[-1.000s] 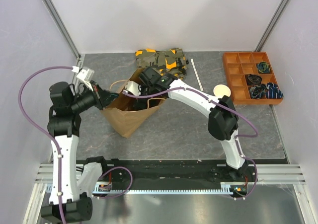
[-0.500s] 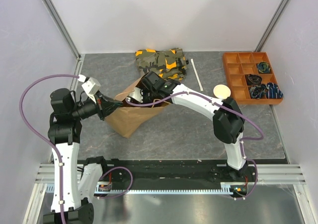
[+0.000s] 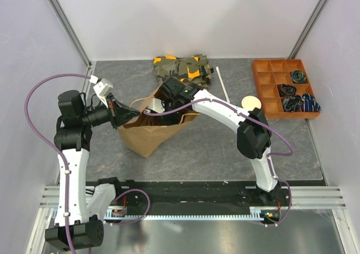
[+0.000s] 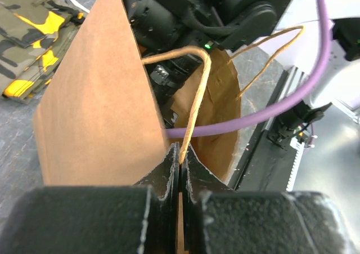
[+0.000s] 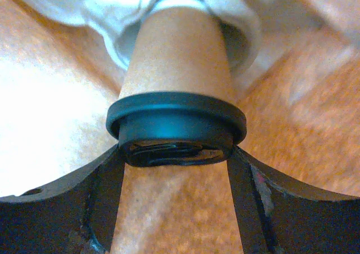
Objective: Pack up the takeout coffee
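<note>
Pinching bag handle (image 4: 198,90), left claw (image 4: 179,150) — right claw (image 5: 175,152) grips takeout coffee (image 5: 177,68), wrist-view only.

1. The paper bag (image 3: 147,134) is hiding the right end effector (image 5: 175,155) and the takeout coffee (image 5: 177,74) from the top view.
2. A blurred white shape (image 5: 112,17) is covering the coffee's far end.

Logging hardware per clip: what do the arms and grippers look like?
Both the left arm and right arm have white links and bulky black joints. A purple cable loops along each. The fingers are matte black wedges; a green light glows on the right wrist.
</note>
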